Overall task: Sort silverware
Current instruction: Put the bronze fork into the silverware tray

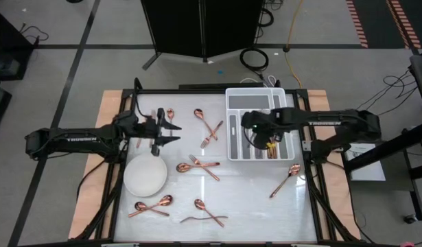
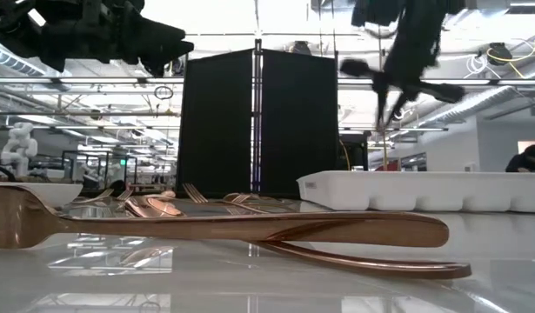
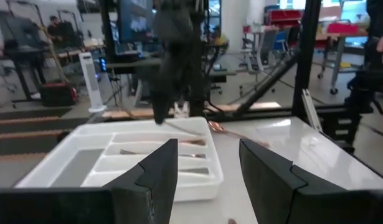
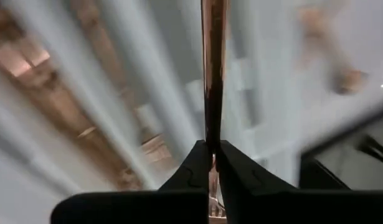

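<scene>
- Right gripper (image 1: 255, 135) above the white compartmented tray (image 1: 232, 137), fingers pressed together on a slim copper piece (image 4: 213, 74); handle pinched at the tips, the rest hanging down toward the slots.
- Which kind of piece, spoon, fork or knife, not readable from any view; best settled before choosing a slot.
- Judged step: lowering and releasing into a compartment. Worth lining the piece up along the length of the slot, so neither end lands on a divider.
- Better to descend until the free end is inside the walls, then part the fingers; a drop from high up risks a bounce into the neighbouring slot or onto pieces already lying in the tray.
- Left gripper (image 1: 171, 130) waiting above the table, near the round white plate (image 1: 145, 180), fingers spread, nothing held.
- Remaining silverware (image 1: 207, 167) scattered on the table: pieces by the plate, some crossed in pairs near the front edge, one spoon (image 1: 286, 180) in front of the tray.
- Crossed pairs likely to need the top piece taken first.
</scene>
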